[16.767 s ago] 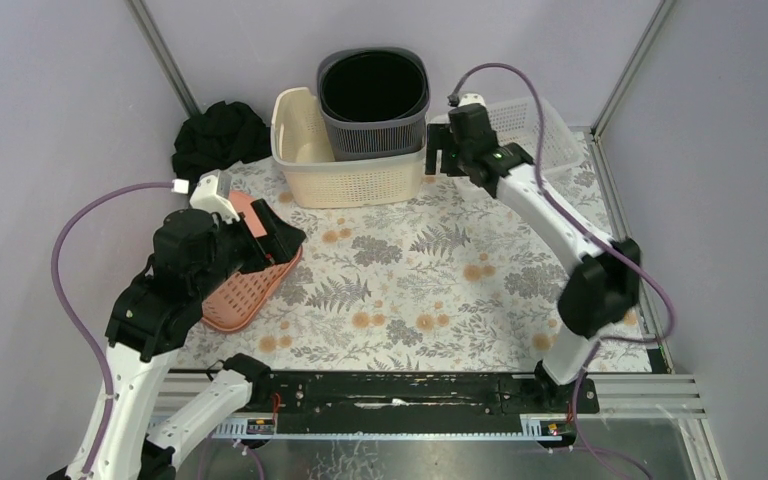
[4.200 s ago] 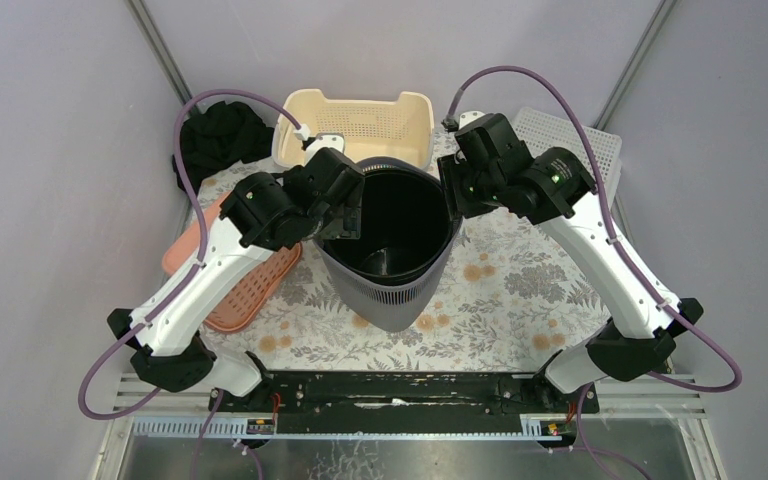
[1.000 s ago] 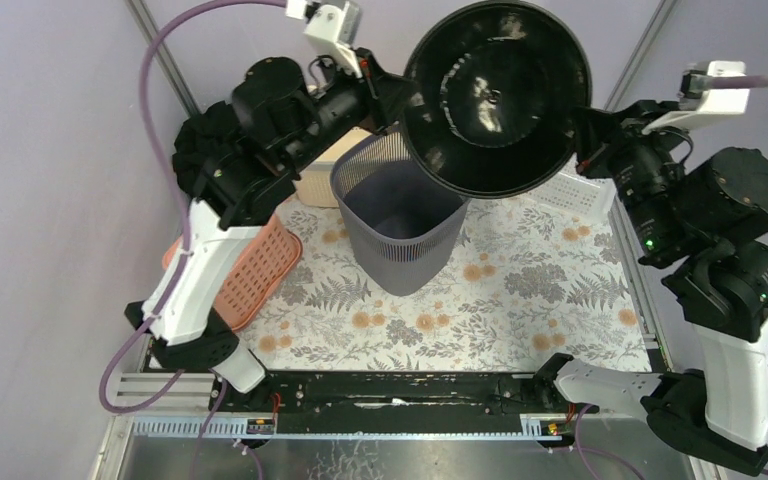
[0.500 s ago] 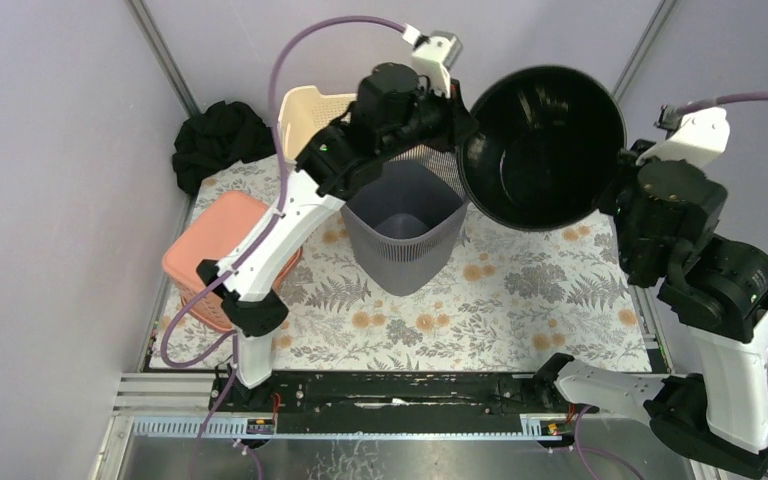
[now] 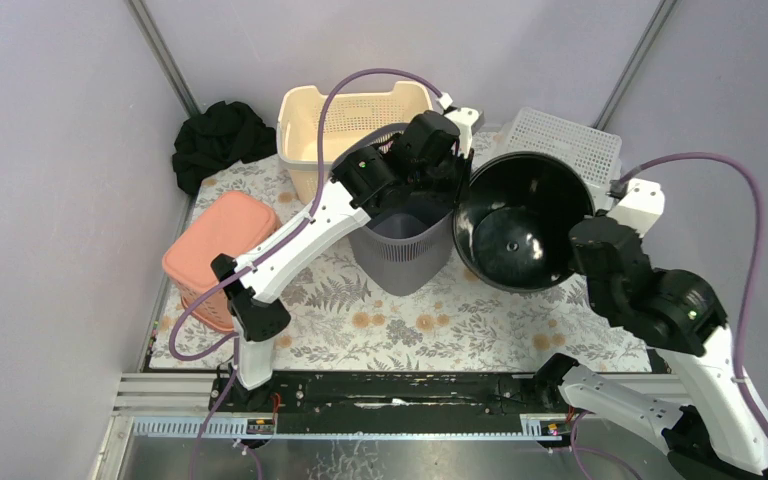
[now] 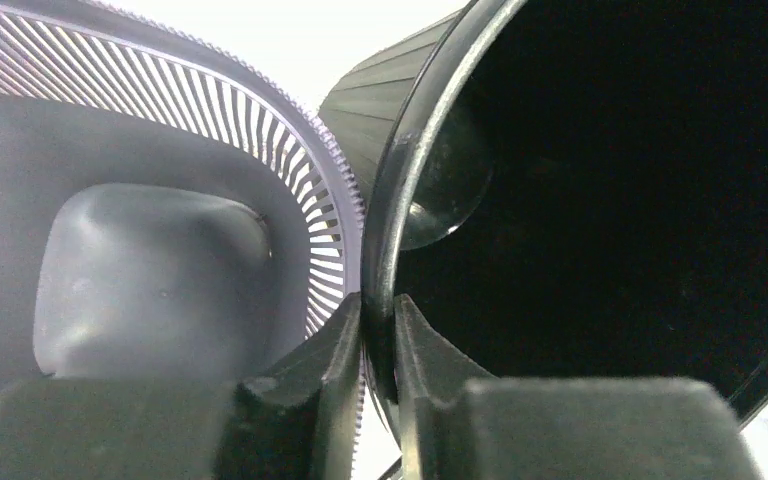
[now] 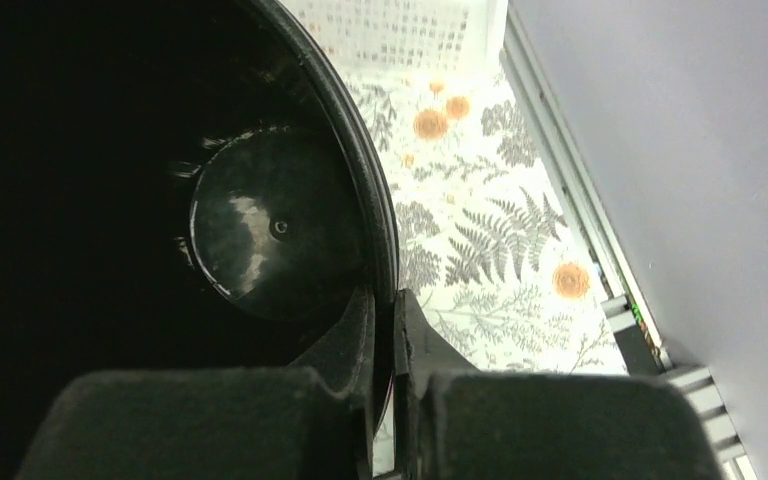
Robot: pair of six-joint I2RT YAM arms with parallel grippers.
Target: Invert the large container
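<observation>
Black round plastic container (image 5: 516, 232) is held tilted over the worktop (image 5: 410, 322), rim clamped by left gripper (image 6: 378, 322) and right gripper (image 7: 385, 312).

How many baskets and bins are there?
5: cream basket at the back, white basket back right, pink basket on the left, grey bin in the middle, black bucket right of it.

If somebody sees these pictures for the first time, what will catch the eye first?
A big glossy black bucket is tipped on its side right of centre, its open mouth facing the overhead camera. The left fingers and the right fingers pinch its rim from opposite sides. Just to its left, a grey slatted bin stands upright on the floral table.
</observation>
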